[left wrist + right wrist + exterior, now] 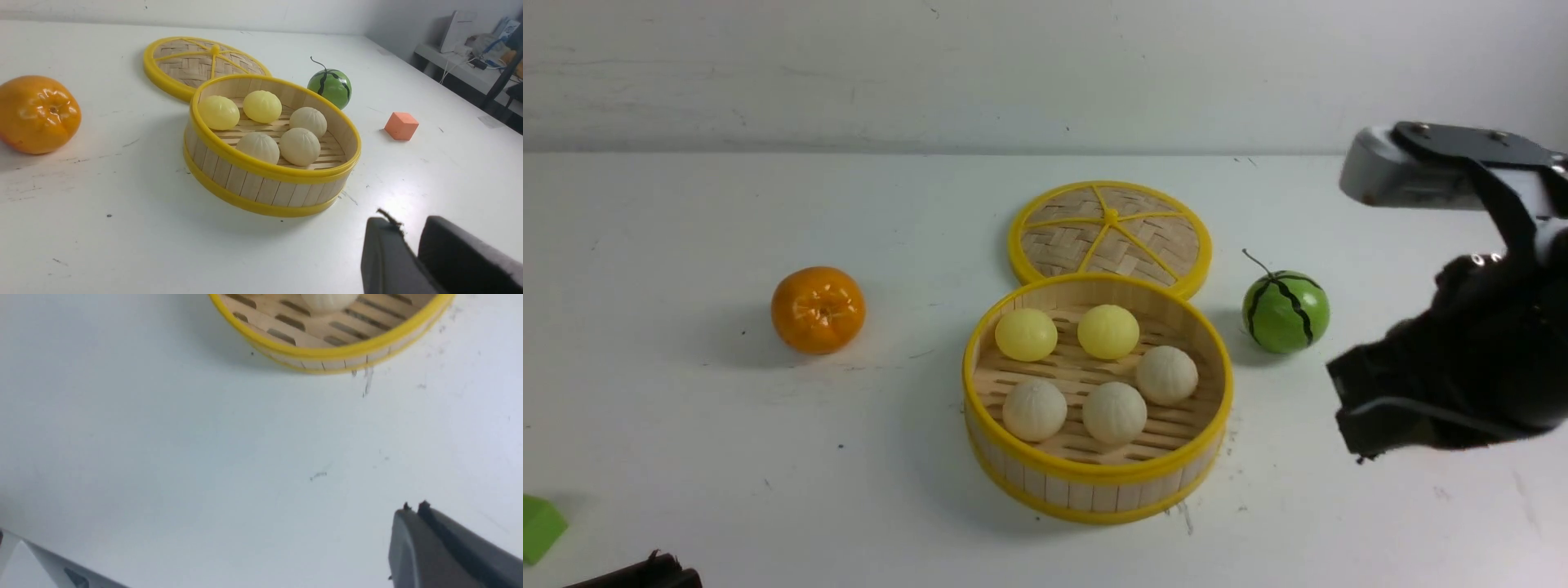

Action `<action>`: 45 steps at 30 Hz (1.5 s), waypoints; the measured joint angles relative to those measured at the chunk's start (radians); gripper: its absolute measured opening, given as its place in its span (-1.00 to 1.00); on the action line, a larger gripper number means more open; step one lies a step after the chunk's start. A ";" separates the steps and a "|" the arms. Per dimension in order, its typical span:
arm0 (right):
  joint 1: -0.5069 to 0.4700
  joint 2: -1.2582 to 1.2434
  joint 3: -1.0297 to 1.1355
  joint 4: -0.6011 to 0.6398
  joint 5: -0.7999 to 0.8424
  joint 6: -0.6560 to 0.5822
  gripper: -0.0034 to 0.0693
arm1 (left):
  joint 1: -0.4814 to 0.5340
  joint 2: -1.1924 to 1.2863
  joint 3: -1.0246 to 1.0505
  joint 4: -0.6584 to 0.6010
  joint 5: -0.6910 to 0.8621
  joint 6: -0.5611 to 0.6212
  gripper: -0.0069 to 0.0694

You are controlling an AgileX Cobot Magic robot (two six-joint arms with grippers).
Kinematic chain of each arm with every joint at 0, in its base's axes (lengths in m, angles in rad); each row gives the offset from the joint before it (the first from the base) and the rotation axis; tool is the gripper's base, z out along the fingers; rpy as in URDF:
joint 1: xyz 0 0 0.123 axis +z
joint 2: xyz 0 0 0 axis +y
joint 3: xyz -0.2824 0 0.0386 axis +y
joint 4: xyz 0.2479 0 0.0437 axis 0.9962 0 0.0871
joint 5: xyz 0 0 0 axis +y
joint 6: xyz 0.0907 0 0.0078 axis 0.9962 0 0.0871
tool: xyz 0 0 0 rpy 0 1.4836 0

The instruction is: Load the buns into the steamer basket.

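Orange cube (401,125) visible in left wrist view only. Buns (1098,373) inside steamer basket (1094,482), apart from right gripper (413,508), pressed together, empty; left gripper (410,241) narrowly parted.

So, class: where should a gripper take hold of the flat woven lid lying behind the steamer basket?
Judging by its pose, grip the lid at its raised centre knob, coming straight down; it lies flat on the table, rim down, its near edge against the steamer basket.
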 joint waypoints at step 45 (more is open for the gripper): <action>-0.495 -1.186 1.177 -0.284 -0.738 0.023 -0.95 | 0.000 0.000 0.000 0.000 -0.001 0.000 -0.37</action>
